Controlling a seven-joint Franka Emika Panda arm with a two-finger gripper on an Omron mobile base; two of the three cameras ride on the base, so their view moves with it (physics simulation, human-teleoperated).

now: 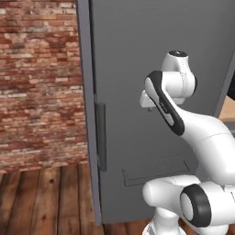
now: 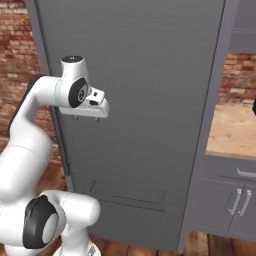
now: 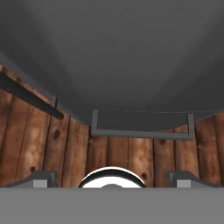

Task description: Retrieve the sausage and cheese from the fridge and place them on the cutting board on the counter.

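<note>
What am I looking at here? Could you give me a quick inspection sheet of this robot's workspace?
Surface: a strip of tan counter shows to the right of the fridge, over dark grey cabinet doors.
Job's things: fridge door closed, its dark bar handle untouched; sausage, cheese and cutting board nothing seen.
Clutter: nothing seen.
Grippers: gripper open and empty, pointing down at the floor in front of the fridge door.
Cables: nothing seen.
Surroundings: red brick wall, wooden plank floor.
</note>
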